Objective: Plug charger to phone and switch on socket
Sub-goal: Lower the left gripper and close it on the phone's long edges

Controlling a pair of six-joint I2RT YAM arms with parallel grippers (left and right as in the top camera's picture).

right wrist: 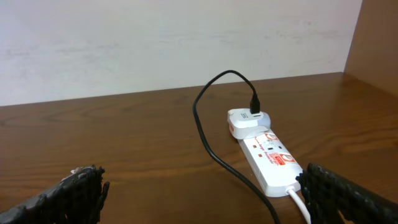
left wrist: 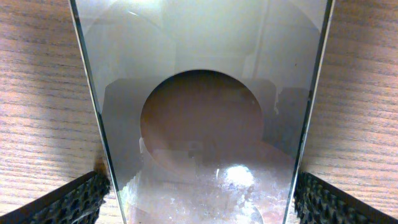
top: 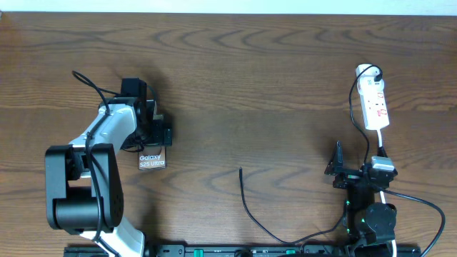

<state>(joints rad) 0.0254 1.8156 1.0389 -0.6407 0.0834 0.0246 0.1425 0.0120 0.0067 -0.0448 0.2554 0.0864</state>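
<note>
The phone (top: 152,160) lies flat on the table at the left, its lettered end toward the front. My left gripper (top: 158,134) hangs over its far part, open. In the left wrist view the glossy phone (left wrist: 205,74) fills the space between the fingers (left wrist: 68,202), which stand close beside its long edges; whether they touch it I cannot tell. The white socket (top: 375,104) lies at the far right, seen too as the socket (right wrist: 271,159). The charger (top: 250,208) is a thin black cable, its free tip near the table's middle. My right gripper (top: 343,171) is open, nearer than the socket, holding nothing.
A white adapter (right wrist: 246,122) sits in the far end of the socket, with the black cable (right wrist: 204,134) looping out of it. A white cord (right wrist: 301,204) leaves the socket's near end. A pale wall stands behind the table.
</note>
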